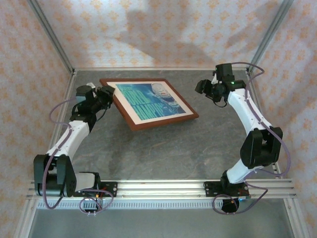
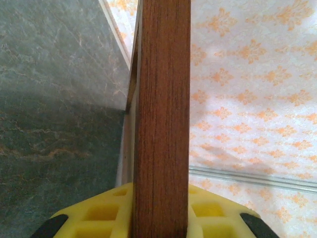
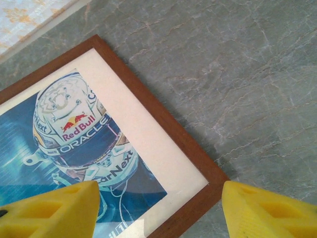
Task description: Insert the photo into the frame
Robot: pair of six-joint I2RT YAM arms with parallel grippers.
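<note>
The photo [image 1: 151,101] lies inside the frame [image 1: 166,123], ringed by a cream mat [image 3: 148,129] (helmet picture face up). The left claw [image 1: 109,92] is clamped on the frame's edge, the moulding between its yellow fingers [image 2: 99,215]. The right claw [image 3: 158,213] hangs spread wide, holding nothing, with the frame's corner just beneath it on the table [image 1: 173,153].

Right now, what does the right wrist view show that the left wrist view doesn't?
Right wrist: the photo face-up inside its cream mat, with the open right gripper above it. Left wrist: the frame edge-on, clamped in the left gripper, with the patterned wall behind. Both: the frame's wood and the grey table.
</note>
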